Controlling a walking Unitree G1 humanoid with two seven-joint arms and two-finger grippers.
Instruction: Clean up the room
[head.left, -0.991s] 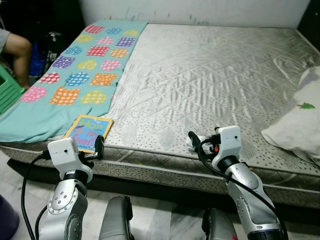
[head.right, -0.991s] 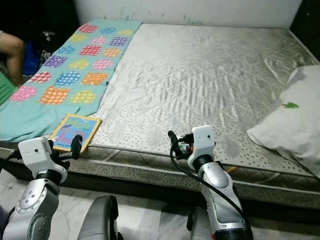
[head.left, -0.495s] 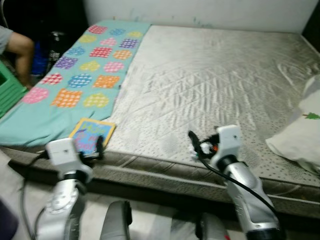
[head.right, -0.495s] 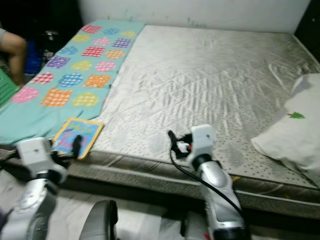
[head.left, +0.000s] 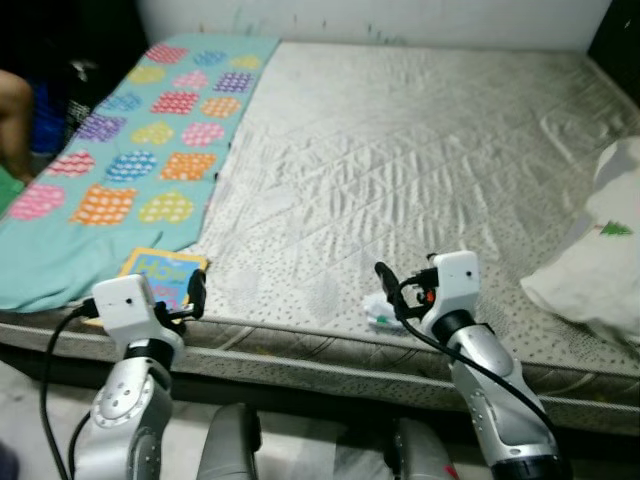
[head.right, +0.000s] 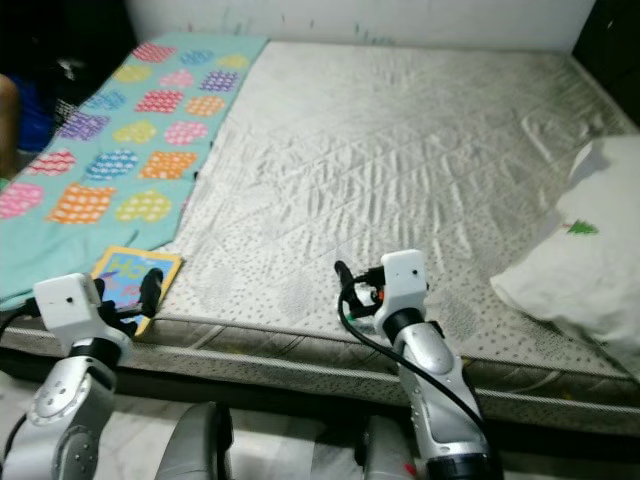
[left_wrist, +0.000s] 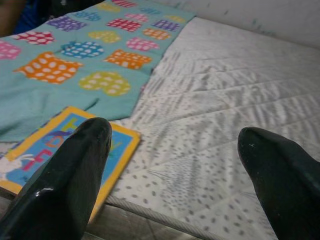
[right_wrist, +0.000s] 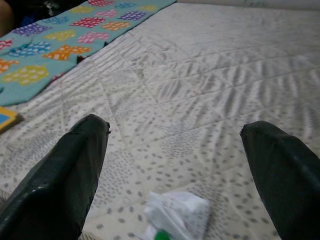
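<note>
Wrapper at mattress edge | right claw spread above

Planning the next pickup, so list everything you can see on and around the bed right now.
Mattress: one, grey-white quilted, spans the view.
Blanket: one, teal with coloured patches, along the mattress's left side.
Book: one, yellow-bordered blue cover, near front edge by the blanket.
Crumpled wrapper: one, white with a green bit, near front edge before the right gripper.
Pillow: one, white with small green tree, right edge.
Left gripper: open, by the book.
Right gripper: open, above the wrapper.
</note>
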